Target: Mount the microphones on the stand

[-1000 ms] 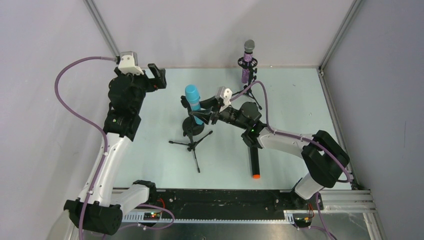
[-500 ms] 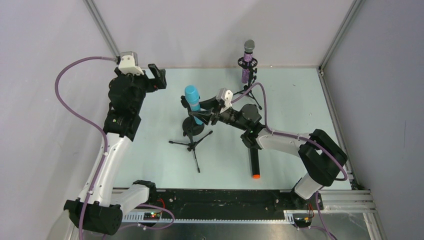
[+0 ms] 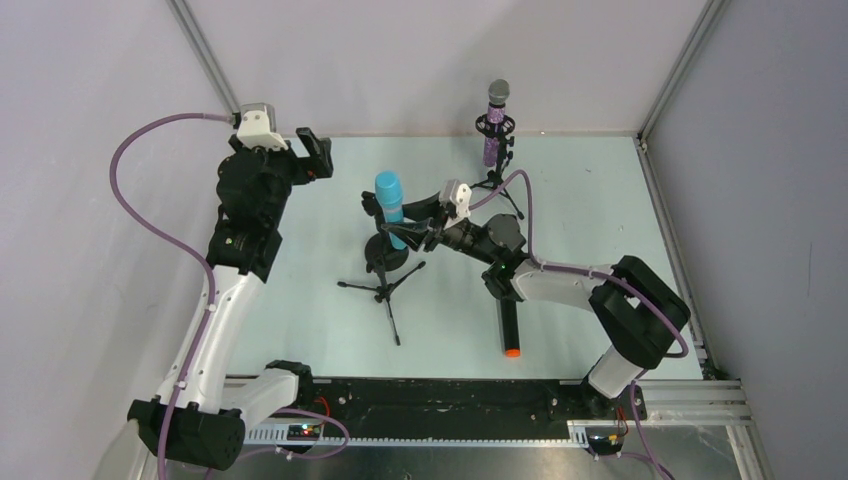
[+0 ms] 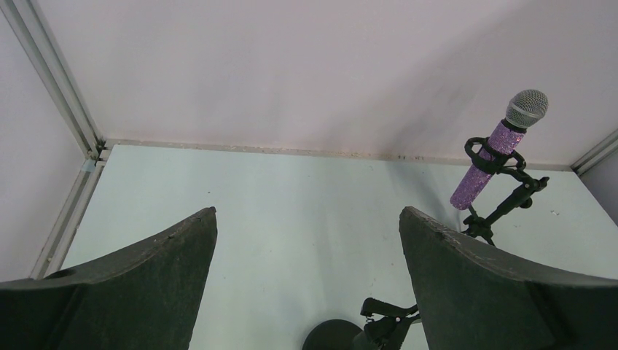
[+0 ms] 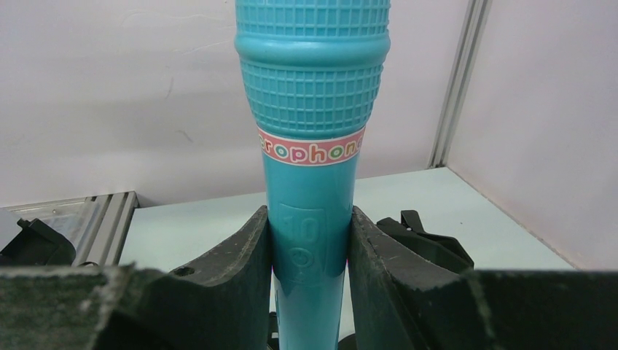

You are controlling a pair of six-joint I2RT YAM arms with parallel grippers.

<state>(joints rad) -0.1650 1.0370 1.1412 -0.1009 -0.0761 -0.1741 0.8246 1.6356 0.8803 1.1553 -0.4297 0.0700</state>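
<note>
My right gripper (image 3: pixel 408 229) is shut on the light-blue microphone (image 3: pixel 391 205), holding it nearly upright over the clip of a black tripod stand (image 3: pixel 383 272) at the table's middle. In the right wrist view both fingers press the blue handle (image 5: pixel 311 240). The purple glittery microphone (image 3: pixel 494 122) with a silver head sits in a second stand's clip at the back; it also shows in the left wrist view (image 4: pixel 495 146). The black microphone with an orange end (image 3: pixel 510 325) lies flat on the table, partly under my right arm. My left gripper (image 3: pixel 318 152) is open and empty, raised at the back left.
White walls with metal corner posts (image 3: pixel 205 55) close the table on three sides. A black rail (image 3: pixel 440 395) runs along the near edge. The middle stand's tripod legs (image 3: pixel 392 318) spread toward the front. A purple cable (image 3: pixel 515 190) loops over my right arm.
My right gripper has turned slightly in place with the light-blue microphone, standing it a little more upright. The left arm has not moved.
</note>
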